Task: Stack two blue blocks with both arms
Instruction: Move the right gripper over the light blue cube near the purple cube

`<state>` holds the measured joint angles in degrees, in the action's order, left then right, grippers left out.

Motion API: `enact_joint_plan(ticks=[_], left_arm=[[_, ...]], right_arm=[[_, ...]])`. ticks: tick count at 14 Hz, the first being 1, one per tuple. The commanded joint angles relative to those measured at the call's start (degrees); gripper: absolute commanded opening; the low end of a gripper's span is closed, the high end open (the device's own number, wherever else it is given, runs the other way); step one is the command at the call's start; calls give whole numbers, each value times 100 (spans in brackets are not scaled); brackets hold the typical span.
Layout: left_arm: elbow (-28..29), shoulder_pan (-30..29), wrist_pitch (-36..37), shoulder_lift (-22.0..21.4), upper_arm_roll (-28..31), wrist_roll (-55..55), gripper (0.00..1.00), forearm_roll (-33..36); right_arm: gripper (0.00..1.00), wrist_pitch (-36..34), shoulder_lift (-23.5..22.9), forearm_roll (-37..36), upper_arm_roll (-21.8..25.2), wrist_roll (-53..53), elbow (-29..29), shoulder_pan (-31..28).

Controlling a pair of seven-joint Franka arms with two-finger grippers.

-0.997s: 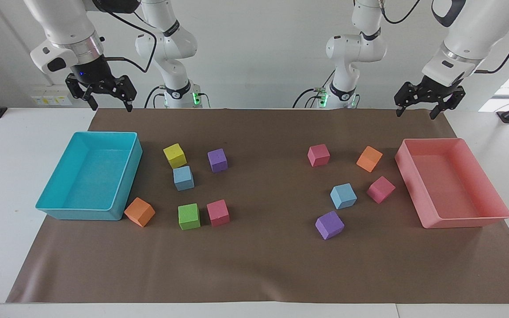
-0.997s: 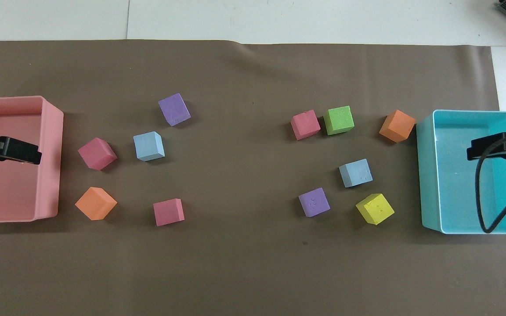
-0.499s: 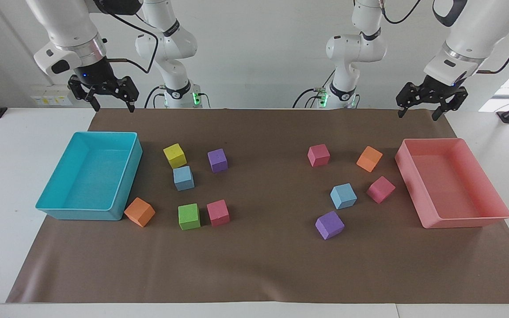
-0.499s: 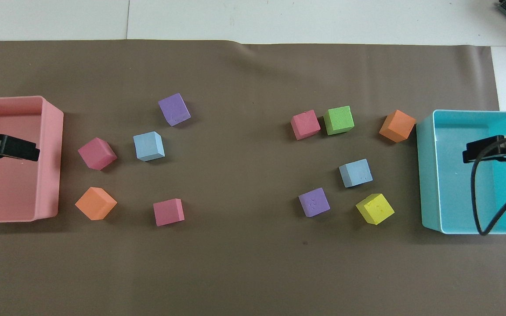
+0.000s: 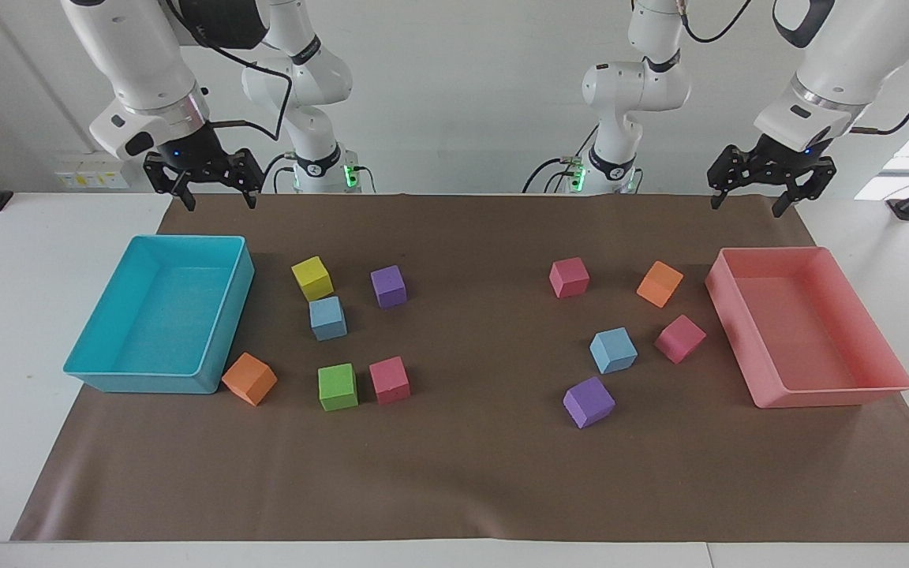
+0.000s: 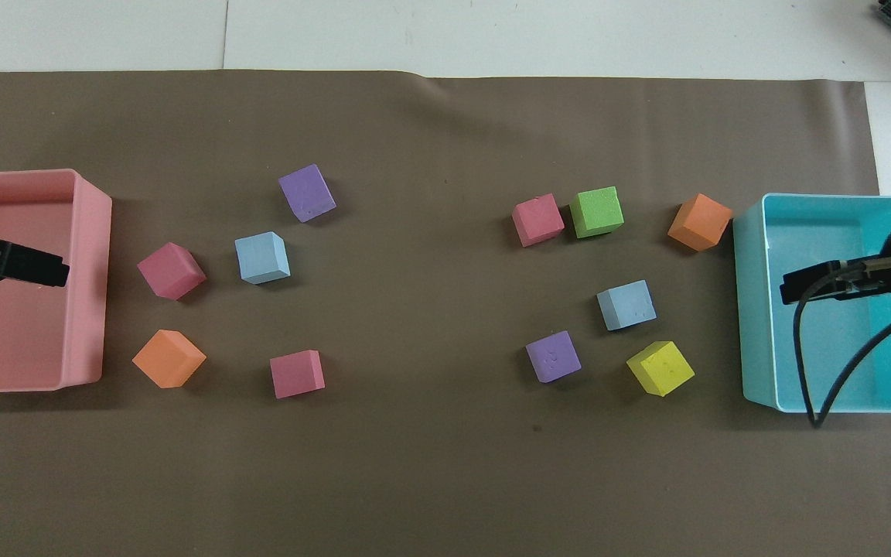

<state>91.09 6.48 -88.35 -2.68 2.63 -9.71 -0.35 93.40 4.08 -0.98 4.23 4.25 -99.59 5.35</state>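
Both your end effectors hang with fingers spread and nothing in them: the left end effector (image 5: 749, 201) over the pink tray (image 5: 895, 383), the right end effector (image 5: 216, 199) over the turquoise tray (image 5: 80, 364). One blue block (image 5: 613, 350) sits beside a pink cube (image 5: 680, 338); the other blue block (image 5: 327, 318) is close to the yellow cube (image 5: 312, 278). Both rest on the worktop, well apart.

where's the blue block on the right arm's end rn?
The blue block lies on the brown mat toward the right arm's end, just farther from the robots than the yellow block, with the purple block beside it and the turquoise tray toward the table's end.
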Motion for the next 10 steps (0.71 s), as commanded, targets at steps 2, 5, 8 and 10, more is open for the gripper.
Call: enact_joint_plan(ticks=[2,5,8,10], left_arm=[[155,-6,-121,-119,27,-4,100,-53],[129,12,-121,-110,27,-13,100,-53],[120,-6,-94,-101,27,-22,100,-53],[103,-32,-138,-93,36,-22,100,-53]], right_arm=[[100,897,-108,186,-9,164,-736,281],[100,1731,-565,238,-18,190,-1043,465],[100,2716,-943,265,-27,190,-1421,590],[100,3174,-1198,265,-45,356,-1615,704]])
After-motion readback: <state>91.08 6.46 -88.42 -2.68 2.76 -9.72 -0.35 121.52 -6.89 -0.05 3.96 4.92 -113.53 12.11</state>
